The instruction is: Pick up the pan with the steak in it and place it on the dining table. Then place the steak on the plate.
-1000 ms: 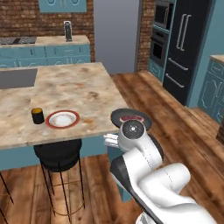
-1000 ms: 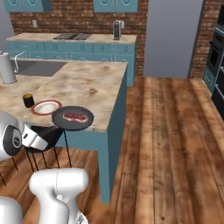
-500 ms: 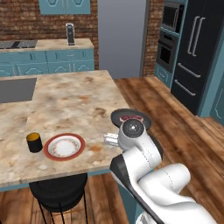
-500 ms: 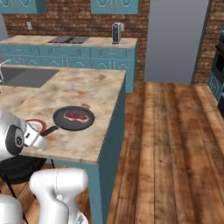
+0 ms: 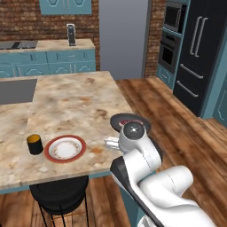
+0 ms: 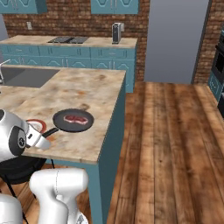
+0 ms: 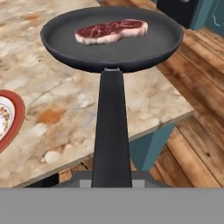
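The gripper is closed on the long black handle of the pan, which runs up the middle of the hand view from the bottom edge. The steak lies flat inside the pan, toward its far side at the top of that frame. In the right base view the pan is seen at centre left, over the near corner of the dining table. The plate rests on the table at lower left of the left base view, with a small black cup just beside it.
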{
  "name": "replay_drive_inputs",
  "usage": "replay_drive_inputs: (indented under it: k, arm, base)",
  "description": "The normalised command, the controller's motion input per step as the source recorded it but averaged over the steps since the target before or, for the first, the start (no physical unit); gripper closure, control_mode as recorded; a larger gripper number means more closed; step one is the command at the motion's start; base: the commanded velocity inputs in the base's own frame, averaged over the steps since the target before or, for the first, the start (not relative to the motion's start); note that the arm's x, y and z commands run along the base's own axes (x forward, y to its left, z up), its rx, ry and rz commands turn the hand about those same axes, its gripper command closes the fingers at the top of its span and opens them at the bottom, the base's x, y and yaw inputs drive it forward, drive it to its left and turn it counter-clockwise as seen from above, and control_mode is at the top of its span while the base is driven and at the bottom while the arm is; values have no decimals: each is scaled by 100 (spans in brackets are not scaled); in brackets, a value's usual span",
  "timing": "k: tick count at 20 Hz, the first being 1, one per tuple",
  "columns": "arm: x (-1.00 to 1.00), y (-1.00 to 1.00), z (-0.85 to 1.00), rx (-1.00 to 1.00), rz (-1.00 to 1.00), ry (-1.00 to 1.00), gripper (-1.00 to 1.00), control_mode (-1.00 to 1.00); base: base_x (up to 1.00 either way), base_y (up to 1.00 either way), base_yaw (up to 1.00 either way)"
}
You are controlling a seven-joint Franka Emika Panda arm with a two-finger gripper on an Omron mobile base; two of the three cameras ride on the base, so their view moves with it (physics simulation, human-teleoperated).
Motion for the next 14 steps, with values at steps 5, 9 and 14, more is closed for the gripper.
replay_drive_inputs:
  k: [5,9,14]
  arm:
    - [3,3,-25,-1,6,2,100,-100]
    - [42,0,-44,-2,4,0,100,-100]
    - [42,14,-66,0,9,4,100,-100]
  base:
    - [0,0,0]
    - [0,0,0]
    - [0,0,0]
